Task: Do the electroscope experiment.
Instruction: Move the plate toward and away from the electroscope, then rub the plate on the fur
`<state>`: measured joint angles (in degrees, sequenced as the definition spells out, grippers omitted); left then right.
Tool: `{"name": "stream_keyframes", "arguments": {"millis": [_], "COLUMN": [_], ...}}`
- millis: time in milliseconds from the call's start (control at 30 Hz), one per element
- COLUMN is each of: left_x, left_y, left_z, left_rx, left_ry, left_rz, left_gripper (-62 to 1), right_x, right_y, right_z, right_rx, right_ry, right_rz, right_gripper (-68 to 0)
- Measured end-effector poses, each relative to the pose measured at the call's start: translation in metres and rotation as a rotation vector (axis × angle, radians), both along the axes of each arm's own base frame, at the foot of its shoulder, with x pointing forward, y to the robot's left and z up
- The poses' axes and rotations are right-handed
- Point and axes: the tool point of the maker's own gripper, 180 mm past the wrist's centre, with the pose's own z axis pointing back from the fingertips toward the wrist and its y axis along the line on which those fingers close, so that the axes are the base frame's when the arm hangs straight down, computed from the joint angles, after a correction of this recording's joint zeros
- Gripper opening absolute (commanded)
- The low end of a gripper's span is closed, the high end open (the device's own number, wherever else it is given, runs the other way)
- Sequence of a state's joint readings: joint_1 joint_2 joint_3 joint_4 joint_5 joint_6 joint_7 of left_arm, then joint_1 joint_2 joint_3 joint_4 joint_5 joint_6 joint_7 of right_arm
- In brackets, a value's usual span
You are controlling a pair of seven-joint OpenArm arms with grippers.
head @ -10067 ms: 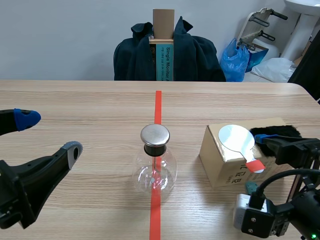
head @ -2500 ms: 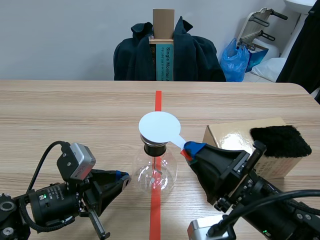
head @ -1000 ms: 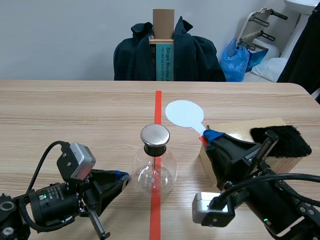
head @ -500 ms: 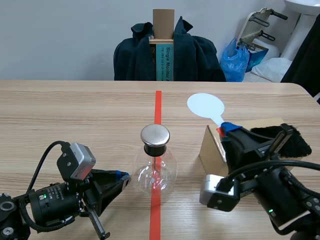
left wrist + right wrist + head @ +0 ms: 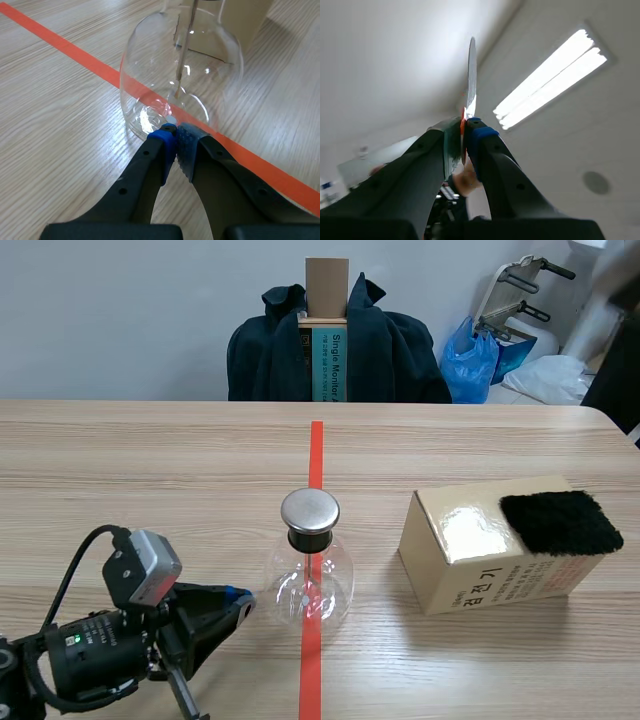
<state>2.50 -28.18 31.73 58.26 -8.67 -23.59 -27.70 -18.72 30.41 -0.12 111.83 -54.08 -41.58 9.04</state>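
Between right gripper (image 5: 464,134) jaws, disc paddle (image 5: 471,75) points lengthwise toward ceiling (image 5: 395,50).

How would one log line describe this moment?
left fingers shut, tips at flask base | right fingers shut on disc, pointing upward

Beyond the far edge of the wooden table (image 5: 150,460) you see a plain pale grey wall (image 5: 130,310). In front of it stands a chair covered by a dark jacket (image 5: 265,360), with a brown cardboard piece (image 5: 327,285) rising above it. At the right of the chair you find a blue plastic bag (image 5: 478,358) and a grey metal frame (image 5: 522,285), and in the right wrist view you look up at a white ceiling (image 5: 385,45) with a long lit tube lamp (image 5: 552,75) and a small round fitting (image 5: 595,182).
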Motion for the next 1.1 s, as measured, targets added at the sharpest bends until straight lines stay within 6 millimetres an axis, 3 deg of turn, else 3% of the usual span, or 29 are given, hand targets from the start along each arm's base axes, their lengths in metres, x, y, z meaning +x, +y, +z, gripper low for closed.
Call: {"name": "stream_keyframes", "arguments": {"millis": [67, 200, 367, 467, 533, 700, 833, 933, 1000, 1100], "left_x": [-0.010, -0.032, -0.051, -0.062, -0.068, -0.067, -0.065, -0.065, -0.064, -0.062], "left_y": [0.005, 0.013, 0.020, 0.023, 0.028, 0.044, 0.054, 0.060, 0.062, 0.063], "left_z": [0.009, 0.035, 0.076, 0.098, 0.107, 0.121, 0.127, 0.127, 0.128, 0.129], "left_rx": [0.002, 0.006, -0.028, -0.056, -0.046, 0.006, 0.022, 0.017, 0.023, 0.026], "left_ry": [-0.010, -0.046, -0.075, -0.086, -0.098, -0.128, -0.121, -0.100, -0.104, -0.110], "left_rz": [-0.014, -0.062, -0.091, -0.108, -0.120, -0.093, -0.073, -0.054, -0.051, -0.048], "left_gripper": [-51.8, -34.2, -13.1, -1.8, 1.4, 1.4, 1.4, 1.4, 1.4, 1.4], "right_x": [-0.012, -0.029, -0.045, -0.047, -0.046, -0.045, -0.044, -0.040, -0.035, -0.028], "right_y": [-0.004, -0.011, -0.013, -0.012, -0.012, -0.015, -0.022, -0.025, -0.024, -0.033], "right_z": [0.027, 0.064, 0.090, 0.093, 0.092, 0.091, 0.080, 0.058, 0.032, -0.029], "right_rx": [0.008, 0.066, 0.097, 0.099, 0.098, 0.092, 0.074, 0.057, -0.004, -0.070], "right_ry": [-0.081, -0.166, -0.221, -0.226, -0.218, -0.214, -0.166, -0.081, 0.001, 0.183], "right_rz": [-0.010, -0.010, 0.005, 0.008, 0.007, -0.003, -0.035, -0.052, -0.064, -0.087], "right_gripper": [-66.9, -66.9, -66.9, -66.9, -66.9, -66.9, -66.9, -66.9, -66.9, -66.9]}}
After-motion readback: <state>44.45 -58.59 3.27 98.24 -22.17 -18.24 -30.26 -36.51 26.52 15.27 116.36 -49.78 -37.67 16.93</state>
